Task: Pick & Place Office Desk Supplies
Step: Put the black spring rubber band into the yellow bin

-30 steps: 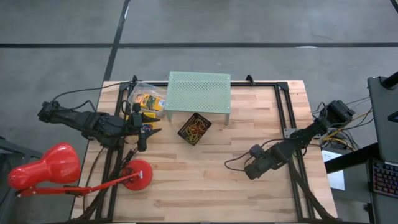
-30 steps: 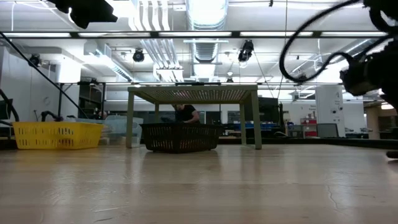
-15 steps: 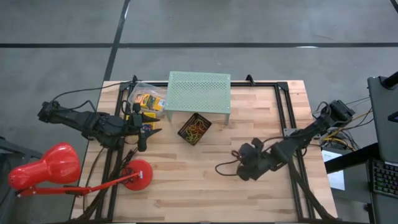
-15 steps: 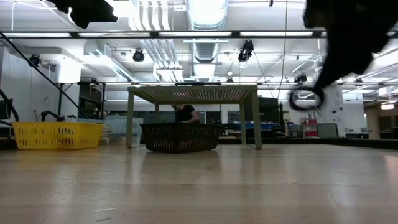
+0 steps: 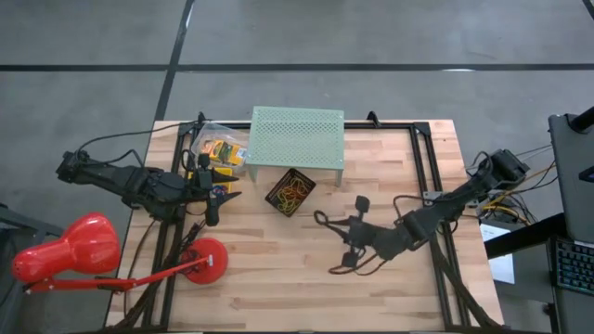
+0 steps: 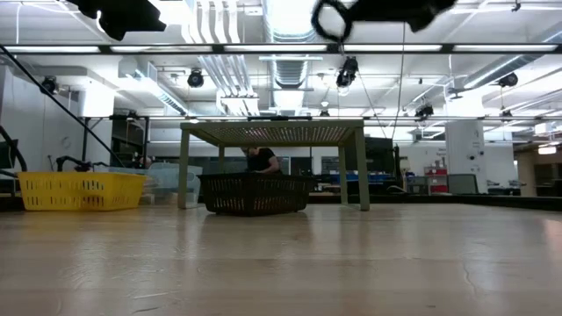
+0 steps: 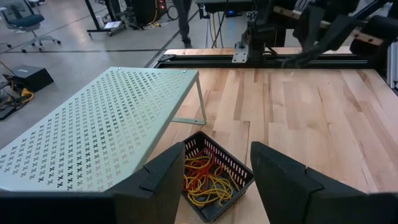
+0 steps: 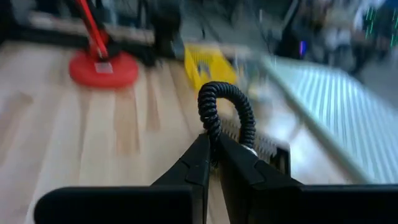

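Observation:
My right gripper is shut on a black coiled ring and hangs above the table's middle, right of and nearer than the small black basket of red, orange and yellow rubber bands. The ring shows high in the low view. My left gripper is open at the table's left, its fingers pointing at that basket from a distance. A clear plastic tub with little printed boxes stands left of the mint-green stand. My right gripper pinches the black coiled ring at one spot on its loop between its two shut fingers. The rest of the loop sticks out beyond the fingertips. The ring is lifted clear of the table.
The mint-green perforated stand stands on thin legs at the table's far middle, over the black basket's far side. A red desk lamp with a round base lies at the near left corner. Bare wood spreads across the near middle.
My right gripper has swung from the table's right side toward its left and toward the black basket, rising in the low view, with the black coiled ring still in its shut fingers. The left arm has kept still.

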